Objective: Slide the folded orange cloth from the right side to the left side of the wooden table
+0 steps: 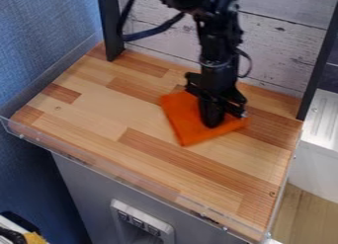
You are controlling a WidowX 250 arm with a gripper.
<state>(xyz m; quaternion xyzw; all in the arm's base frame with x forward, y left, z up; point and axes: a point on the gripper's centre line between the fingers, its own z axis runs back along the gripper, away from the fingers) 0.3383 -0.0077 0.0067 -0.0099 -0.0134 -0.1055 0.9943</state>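
Wooden counter [99, 107], orange cloth [183, 125] under gripper [214, 120] (can't tell how wide); blue wall [39, 35] beside, whitewashed planks [284, 45] behind.

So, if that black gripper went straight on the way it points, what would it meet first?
The orange cloth under the gripper, most likely; I can't tell whether they already touch.

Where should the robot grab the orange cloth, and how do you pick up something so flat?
I'd pinch the front corner of the orange cloth, coming straight down from above. The cloth lies flat on the wooden top, so its sides give little to squeeze. That corner sticks out in front of the gripper, so it should be easier to reach.
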